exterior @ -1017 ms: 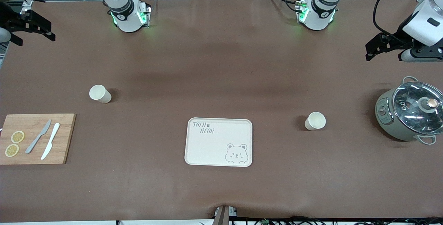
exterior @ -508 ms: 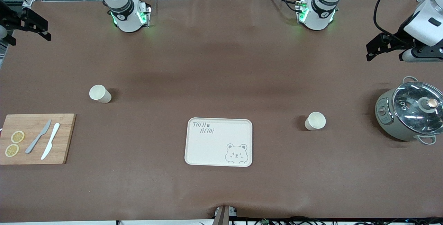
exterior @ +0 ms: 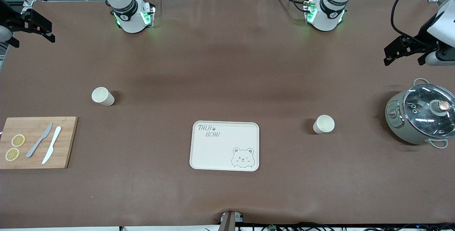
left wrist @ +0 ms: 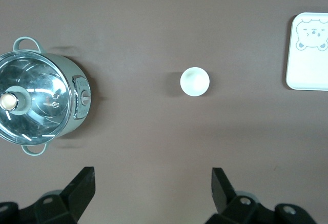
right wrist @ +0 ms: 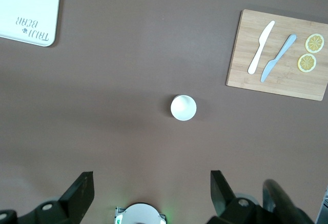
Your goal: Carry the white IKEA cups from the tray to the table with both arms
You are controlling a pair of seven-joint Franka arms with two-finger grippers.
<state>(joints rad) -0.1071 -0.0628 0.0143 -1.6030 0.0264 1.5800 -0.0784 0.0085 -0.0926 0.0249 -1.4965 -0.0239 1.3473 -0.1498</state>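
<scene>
Two small cream-white cups stand upright on the brown table. One cup (exterior: 103, 96) is toward the right arm's end and also shows in the right wrist view (right wrist: 183, 107). The other cup (exterior: 324, 124) is toward the left arm's end and shows in the left wrist view (left wrist: 195, 81). My right gripper (exterior: 33, 39) hangs high over the table's edge at the right arm's end, open and empty (right wrist: 151, 193). My left gripper (exterior: 403, 57) hangs high above the table near the pot, open and empty (left wrist: 152, 193). Both grippers are well apart from the cups.
A cream bear tray (exterior: 224, 145) lies in the middle, nearer the front camera than both cups. A wooden board (exterior: 37, 142) with two knives and lemon slices lies at the right arm's end. A grey pot with a glass lid (exterior: 419, 117) stands at the left arm's end.
My left gripper has shifted outward toward the left arm's end of the table. My right gripper has barely shifted. The cups have not moved.
</scene>
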